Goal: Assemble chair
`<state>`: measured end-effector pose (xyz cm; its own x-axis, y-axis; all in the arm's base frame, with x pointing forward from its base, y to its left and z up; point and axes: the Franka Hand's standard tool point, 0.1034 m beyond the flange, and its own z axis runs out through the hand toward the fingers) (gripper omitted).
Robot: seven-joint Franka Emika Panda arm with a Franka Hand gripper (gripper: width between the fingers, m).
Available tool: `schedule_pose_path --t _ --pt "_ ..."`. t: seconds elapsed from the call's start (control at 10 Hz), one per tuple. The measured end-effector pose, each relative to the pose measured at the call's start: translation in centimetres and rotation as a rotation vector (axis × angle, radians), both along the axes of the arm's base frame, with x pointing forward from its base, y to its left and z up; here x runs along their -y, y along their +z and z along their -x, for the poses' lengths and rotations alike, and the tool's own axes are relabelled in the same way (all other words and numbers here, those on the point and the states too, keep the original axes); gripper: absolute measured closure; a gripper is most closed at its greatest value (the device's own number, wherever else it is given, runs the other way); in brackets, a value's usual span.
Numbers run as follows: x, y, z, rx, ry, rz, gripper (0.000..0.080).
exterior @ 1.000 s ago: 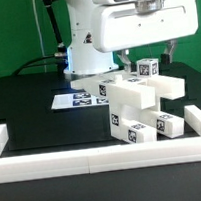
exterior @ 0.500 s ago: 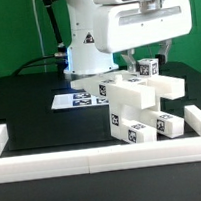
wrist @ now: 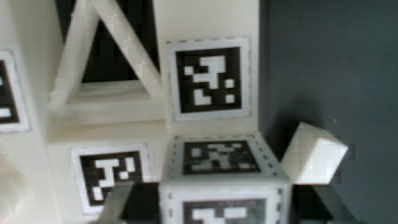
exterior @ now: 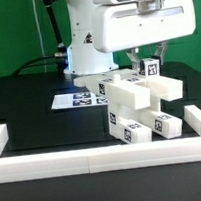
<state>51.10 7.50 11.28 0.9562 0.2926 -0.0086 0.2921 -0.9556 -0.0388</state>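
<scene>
The chair (exterior: 138,111) is a partly joined cluster of chunky white tagged blocks at the exterior view's right, in front of the arm's base. My gripper (exterior: 149,71) hangs over its top back corner, shut on a small white tagged cube (exterior: 149,68). The cube sits just above or against the upper block; I cannot tell if they touch. In the wrist view the cube (wrist: 221,180) fills the space between my gripper's two dark fingers (wrist: 128,203). Beyond it stand a tall tagged block (wrist: 210,80) and a slatted piece (wrist: 98,70). The end of a white border rail shows beside them.
The marker board (exterior: 72,99) lies flat on the black table behind the cluster, to the exterior view's left. Long white border rails (exterior: 95,163) run along the front and both sides. The arm's white base (exterior: 83,45) stands at the back.
My gripper with the cube has stayed about where it was. The cluster's upper blocks look shifted a little.
</scene>
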Motion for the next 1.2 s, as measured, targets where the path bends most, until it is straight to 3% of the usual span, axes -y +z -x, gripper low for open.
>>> schedule_pose_path --t 0.5,0.7,0.8,0.9,1.0,1.1,1.2 --pt "-0.09 0.01 0.0 -0.012 -0.339 0.006 0.0512" --pt "-0.08 0.0 0.01 -0.012 -0.345 0.006 0.0512" --pt "-0.09 0.05 -0.03 -0.013 -0.344 0.006 0.0436" --pt "-0.18 0.27 -0.15 -0.014 -0.342 0.005 0.0252" --pt "-0.27 0.52 -0.25 -0.012 -0.342 0.003 0.0252" --pt "-0.41 0.69 -0.29 -0.01 -0.341 0.001 0.0171" --pt "-0.54 1.0 -0.36 -0.005 -0.339 -0.002 0.0156"
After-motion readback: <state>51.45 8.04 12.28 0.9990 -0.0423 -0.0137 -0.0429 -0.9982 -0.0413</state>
